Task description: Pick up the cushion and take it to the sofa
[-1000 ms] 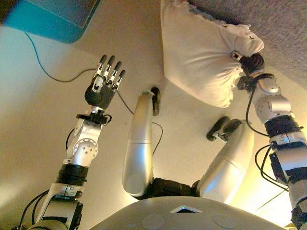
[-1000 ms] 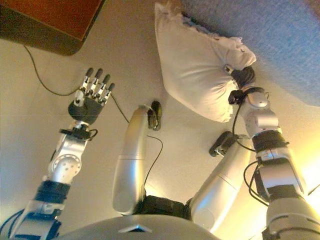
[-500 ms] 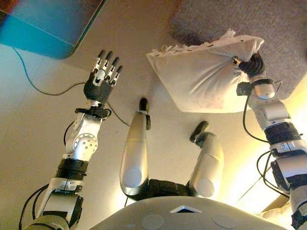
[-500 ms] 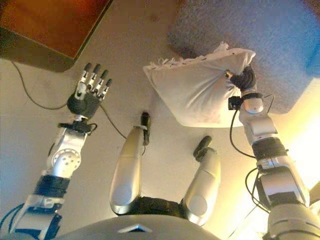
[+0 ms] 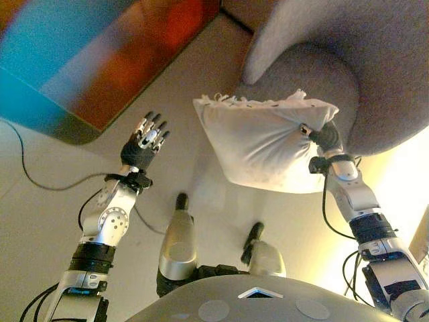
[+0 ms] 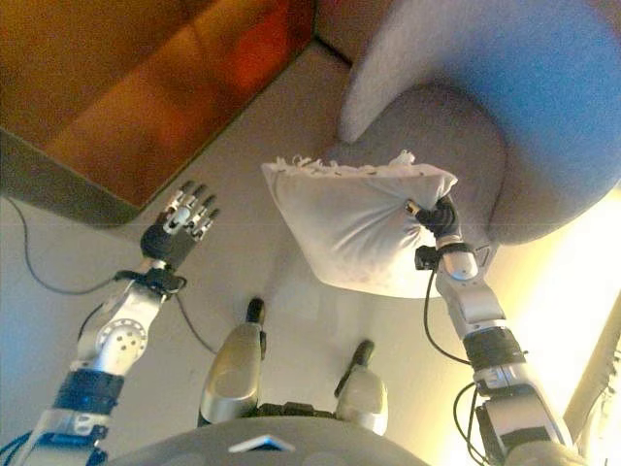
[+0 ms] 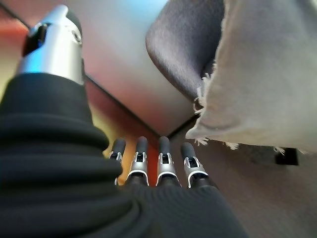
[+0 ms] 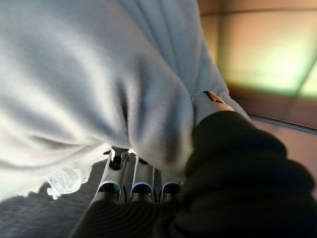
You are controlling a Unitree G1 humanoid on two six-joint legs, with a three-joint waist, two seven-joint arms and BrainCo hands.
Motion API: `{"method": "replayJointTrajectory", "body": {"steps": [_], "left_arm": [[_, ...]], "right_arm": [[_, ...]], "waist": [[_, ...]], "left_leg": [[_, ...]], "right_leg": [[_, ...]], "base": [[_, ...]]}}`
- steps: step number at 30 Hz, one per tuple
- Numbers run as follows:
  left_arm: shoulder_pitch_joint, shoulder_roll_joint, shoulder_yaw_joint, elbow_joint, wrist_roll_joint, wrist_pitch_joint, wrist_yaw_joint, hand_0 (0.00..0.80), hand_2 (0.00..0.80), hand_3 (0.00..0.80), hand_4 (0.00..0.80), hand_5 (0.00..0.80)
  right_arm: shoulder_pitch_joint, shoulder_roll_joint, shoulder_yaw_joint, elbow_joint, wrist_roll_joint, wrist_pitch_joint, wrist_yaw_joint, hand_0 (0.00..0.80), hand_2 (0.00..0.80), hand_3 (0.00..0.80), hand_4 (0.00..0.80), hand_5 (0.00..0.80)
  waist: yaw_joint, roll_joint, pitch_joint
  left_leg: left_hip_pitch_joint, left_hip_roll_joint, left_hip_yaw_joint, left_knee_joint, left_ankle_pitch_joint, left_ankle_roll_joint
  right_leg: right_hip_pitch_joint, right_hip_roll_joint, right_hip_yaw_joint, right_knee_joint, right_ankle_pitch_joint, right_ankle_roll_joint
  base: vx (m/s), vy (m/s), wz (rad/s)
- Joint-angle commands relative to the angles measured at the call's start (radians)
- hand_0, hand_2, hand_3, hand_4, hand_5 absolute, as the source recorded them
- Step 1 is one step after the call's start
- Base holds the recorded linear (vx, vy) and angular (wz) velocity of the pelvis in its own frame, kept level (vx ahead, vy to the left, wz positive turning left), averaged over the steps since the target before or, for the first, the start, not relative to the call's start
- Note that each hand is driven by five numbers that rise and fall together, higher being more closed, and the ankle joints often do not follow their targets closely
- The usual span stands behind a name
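Note:
The cushion [image 5: 261, 144] is white with a fringed edge. My right hand [image 5: 323, 139] is shut on its right corner and holds it in the air, just in front of the grey sofa [image 5: 362, 74]. In the right wrist view the cloth [image 8: 99, 84] bunches over my curled fingers [image 8: 141, 183]. My left hand [image 5: 142, 149] is open and empty, raised to the left of the cushion; its straight fingers [image 7: 158, 166] show in the left wrist view, with the cushion's fringe [image 7: 257, 84] beyond.
A low wooden cabinet or table [image 5: 87, 67] stands on the left. The sofa's rounded arm [image 5: 301, 33] curves at the upper right. Pale floor [image 5: 201, 94] lies between them. A thin cable [image 5: 40, 181] runs over the floor at the left.
The camera has tilted up as I moved forward; the sofa now fills the upper right. My right hand still holds the cushion, now close to the sofa seat. The left hand stays raised and open.

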Motion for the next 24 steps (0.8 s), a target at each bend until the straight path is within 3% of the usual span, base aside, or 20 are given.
{"method": "replayJointTrajectory", "body": {"steps": [1,11,16,20,22,24], "left_arm": [[0.043,-0.034,-0.033,0.027,0.025,-0.001,-0.025,0.000,0.000,0.000,0.000,0.000],[0.100,-0.043,0.005,0.016,0.012,0.044,-0.050,0.000,0.000,0.000,0.000,0.000],[0.092,-0.024,-0.002,0.016,0.046,0.055,-0.062,0.000,0.000,0.000,0.000,0.000],[0.097,-0.006,-0.003,0.022,0.029,0.068,-0.068,0.000,0.000,0.000,0.000,0.000],[0.097,-0.001,0.004,0.029,0.019,0.069,-0.060,0.000,0.000,0.000,0.000,0.000],[0.097,-0.002,0.007,0.028,0.019,0.072,-0.067,0.000,0.000,0.000,0.000,0.000]], "right_arm": [[-0.047,-0.042,-0.118,-0.046,0.048,-0.079,0.035,0.800,0.800,0.800,0.800,0.800],[-0.018,-0.068,-0.160,-0.040,0.029,-0.030,0.076,0.800,0.800,0.800,0.800,0.800],[-0.021,-0.079,-0.169,0.006,0.056,-0.025,0.079,0.800,0.800,0.800,0.800,0.800],[-0.026,-0.094,-0.169,0.032,0.100,-0.039,0.077,0.800,0.800,0.800,0.800,0.800],[-0.031,-0.096,-0.165,0.036,0.111,-0.030,0.071,0.800,0.800,0.800,0.800,0.800],[-0.029,-0.095,-0.158,0.054,0.118,-0.039,0.058,0.800,0.800,0.800,0.800,0.800]], "waist": [[0.005,0.029,-0.144],[0.005,0.034,-0.170],[0.000,0.045,-0.165],[-0.012,0.093,-0.153],[-0.022,0.095,-0.148],[-0.031,0.079,-0.146]], "left_leg": [[0.165,-0.012,-0.014,-0.219,0.046,0.046],[0.226,-0.055,-0.045,-0.237,0.023,0.081],[0.223,-0.092,-0.064,-0.200,-0.005,0.118],[0.234,-0.095,-0.074,-0.174,-0.020,0.146],[0.244,-0.103,-0.070,-0.166,-0.030,0.151],[0.258,-0.125,-0.084,-0.163,-0.044,0.151]], "right_leg": [[0.031,-0.020,-0.017,0.034,0.097,0.046],[0.038,-0.036,0.010,0.126,0.142,0.050],[-0.005,-0.041,0.072,0.276,0.182,0.038],[-0.107,-0.001,0.124,0.534,0.176,0.005],[-0.142,0.031,0.138,0.528,0.162,-0.005],[-0.151,0.061,0.141,0.435,0.166,-0.007]], "base": [[0.142,0.045,-0.14],[0.079,0.061,-0.01],[0.025,0.146,0.04],[0.043,0.198,-0.01],[0.108,0.052,-0.06],[0.186,-0.073,0.03]]}}
